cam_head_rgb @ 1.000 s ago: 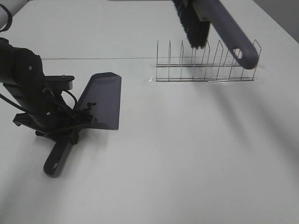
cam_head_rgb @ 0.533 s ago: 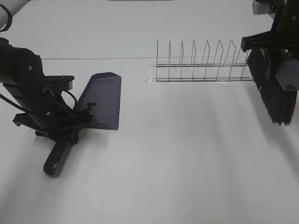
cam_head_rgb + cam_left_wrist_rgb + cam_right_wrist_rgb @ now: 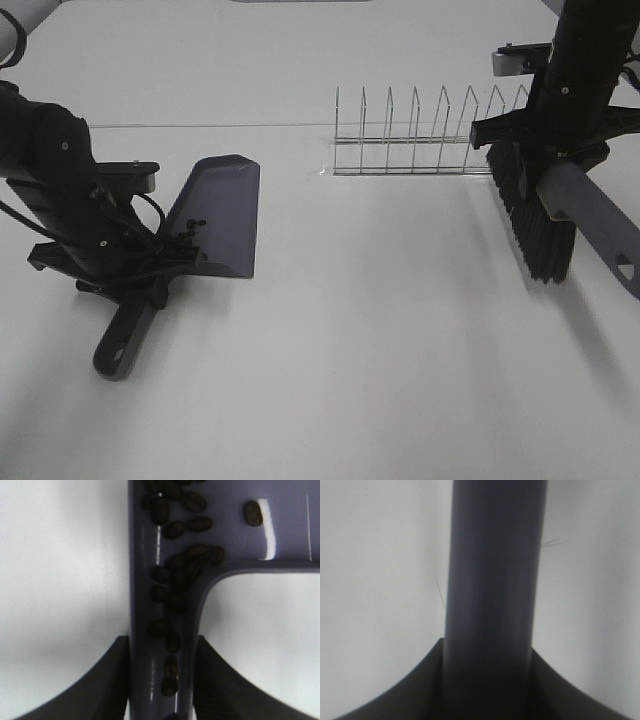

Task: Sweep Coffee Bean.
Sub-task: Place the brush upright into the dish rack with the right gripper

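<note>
beans: all visible ones inside dustpan, bunched where pan narrows into handle, a few further down the handle channel toward the grip. none spotted loose on tabletop, but too small to rule out from high view.
left hand: clamped on dustpan handle, pan flat on tabletop.
right hand: closed around brush handle; bristles down, low over tabletop at far right, contact unclear, well apart from pan.
risks: tipping pan handle-low would likely roll beans out along the channel past the grip; same with a fast lift. swinging brush wide could snag bristles on rack just beside it.
path: rack behind brush; only bare tabletop between brush and pan.
</note>
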`<state>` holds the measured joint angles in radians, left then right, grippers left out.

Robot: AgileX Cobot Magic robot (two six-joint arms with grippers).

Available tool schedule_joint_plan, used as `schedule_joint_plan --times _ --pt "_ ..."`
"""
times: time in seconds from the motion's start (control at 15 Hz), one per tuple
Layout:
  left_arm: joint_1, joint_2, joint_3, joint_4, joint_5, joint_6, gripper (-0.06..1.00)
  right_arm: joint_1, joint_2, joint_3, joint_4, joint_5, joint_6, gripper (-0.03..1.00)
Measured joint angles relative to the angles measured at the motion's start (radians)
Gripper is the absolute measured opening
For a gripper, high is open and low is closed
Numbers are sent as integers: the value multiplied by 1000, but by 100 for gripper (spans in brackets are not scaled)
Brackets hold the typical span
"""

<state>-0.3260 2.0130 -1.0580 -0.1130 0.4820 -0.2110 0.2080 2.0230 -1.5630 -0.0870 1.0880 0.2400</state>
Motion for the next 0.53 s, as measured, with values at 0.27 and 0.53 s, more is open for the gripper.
schedule_joint_plan --times 0.27,0.53 --pt "0 0 0 0 0 0 35 0 72 -120 -14 20 0 34" --pt "0 0 0 0 -3 0 35 0 176 -249 -21 70 -1 34"
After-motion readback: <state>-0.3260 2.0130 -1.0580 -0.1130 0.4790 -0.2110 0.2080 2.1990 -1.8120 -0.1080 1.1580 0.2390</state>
